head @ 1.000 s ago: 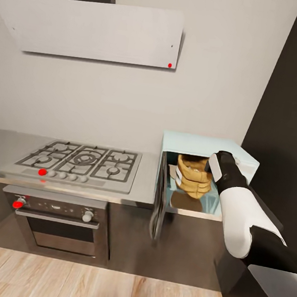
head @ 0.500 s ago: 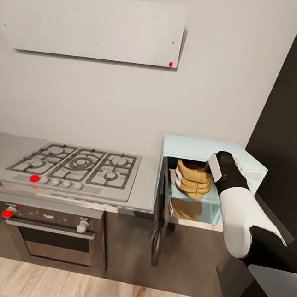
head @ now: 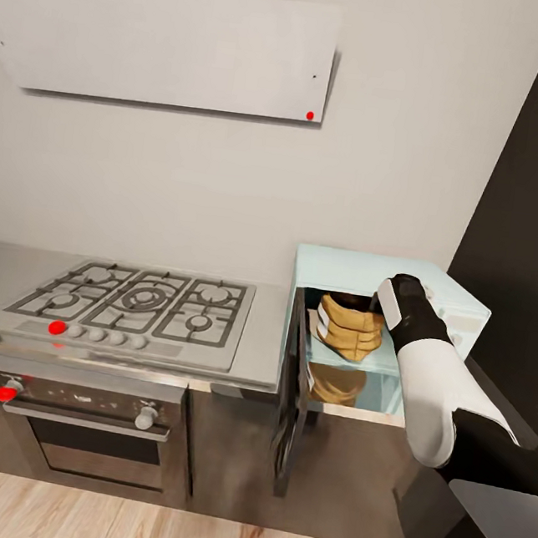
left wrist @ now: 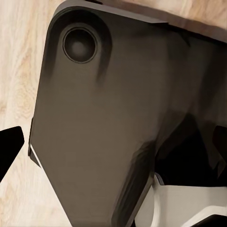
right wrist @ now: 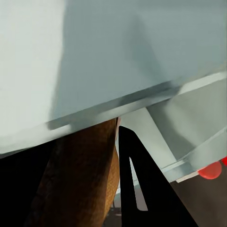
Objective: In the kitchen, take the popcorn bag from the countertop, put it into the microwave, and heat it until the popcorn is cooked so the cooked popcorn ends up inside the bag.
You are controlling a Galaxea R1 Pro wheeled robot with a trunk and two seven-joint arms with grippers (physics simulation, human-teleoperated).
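Note:
The pale mint-blue microwave (head: pixel 362 268) stands on the grey countertop (head: pixel 266 336), its dark door (head: pixel 291 390) swung wide open toward me. Inside the cavity the golden-tan popcorn bag (head: pixel 348 329) hangs a little above the floor, over its own reflection. My right arm (head: pixel 425 372) reaches in from the right, and its wrist covers the fingers. In the right wrist view the bag (right wrist: pixel 80 175) fills the space beside a black finger (right wrist: pixel 142 194), with my right gripper (right wrist: pixel 97 161) shut on it. My left gripper (left wrist: pixel 113 146) hangs open over my dark base and the wooden floor.
A gas hob (head: pixel 143 300) with red-marked knobs lies left of the microwave, above a built-in oven (head: pixel 86 423). A grey hood (head: pixel 170 46) hangs over the hob. A tall dark cabinet (head: pixel 537 209) stands close to the microwave's right side.
The whole view has shifted slightly left and down, so the camera moved. The right arm and the bag hold about the same place in the microwave cavity.

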